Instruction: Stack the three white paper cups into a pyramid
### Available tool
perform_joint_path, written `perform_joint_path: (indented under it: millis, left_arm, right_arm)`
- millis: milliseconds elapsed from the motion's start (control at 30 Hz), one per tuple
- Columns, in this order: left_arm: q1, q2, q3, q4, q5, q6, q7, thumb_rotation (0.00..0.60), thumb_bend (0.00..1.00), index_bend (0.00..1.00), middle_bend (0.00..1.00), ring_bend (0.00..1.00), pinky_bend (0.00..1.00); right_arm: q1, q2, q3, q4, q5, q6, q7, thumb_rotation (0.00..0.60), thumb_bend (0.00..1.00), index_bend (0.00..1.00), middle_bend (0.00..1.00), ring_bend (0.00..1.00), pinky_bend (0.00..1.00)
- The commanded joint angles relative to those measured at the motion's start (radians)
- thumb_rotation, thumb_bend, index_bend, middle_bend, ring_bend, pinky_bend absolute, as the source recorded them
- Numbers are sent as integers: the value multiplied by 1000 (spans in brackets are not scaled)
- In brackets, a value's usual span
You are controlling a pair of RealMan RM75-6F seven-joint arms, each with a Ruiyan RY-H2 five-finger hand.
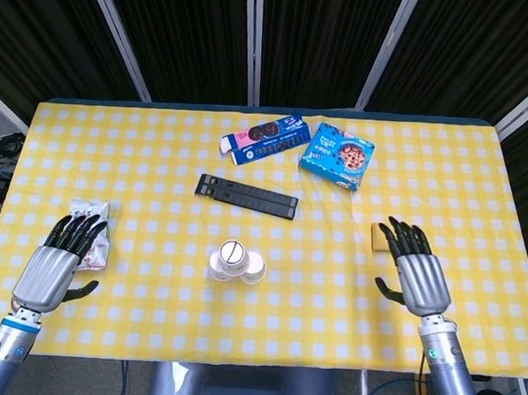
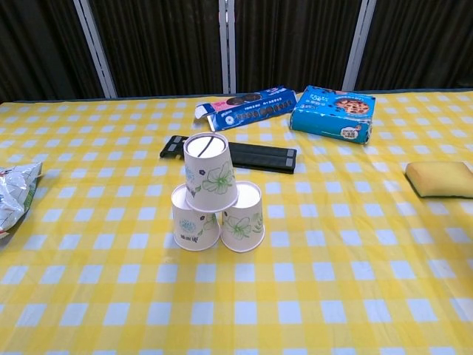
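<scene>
While the right hand (image 1: 418, 272) hovers flat with fingers spread, holding nothing, the left hand (image 1: 57, 262) does the same beside a crinkled snack bag (image 1: 92, 234). Between them — well apart from both — stand the paper cups (image 2: 214, 194): smooth, tapered, floral-printed, inverted, one atop two on the checked tablecloth (image 2: 332, 281).

Yellow-and-white checked tablecloth (image 2: 332, 296). White paper cups (image 2: 216, 196) with green-blue floral print. Black flat bar (image 2: 247, 154) at 12 o'clock of cups. Blue cookie box (image 2: 332, 123), pink-blue cookie box (image 2: 247, 106). Yellow rectangular sponge (image 2: 440, 179) at 3 o'clock.
</scene>
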Motion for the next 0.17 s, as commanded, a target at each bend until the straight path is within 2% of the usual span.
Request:
perform_joint_path:
  millis: [33,167]
  left_arm:
    - [16,-10,2,13,10,25,-7,600,188,0,0,0,0]
    - [30,-15,3,30,5,38,-23,600,188,0,0,0,0]
  right_arm:
    - [-110,14,-61,153,-86,56,173,600,169,0,0,0,0]
    - [-144,10,-69,220,-127,63,253,600,168,0,0,0,0]
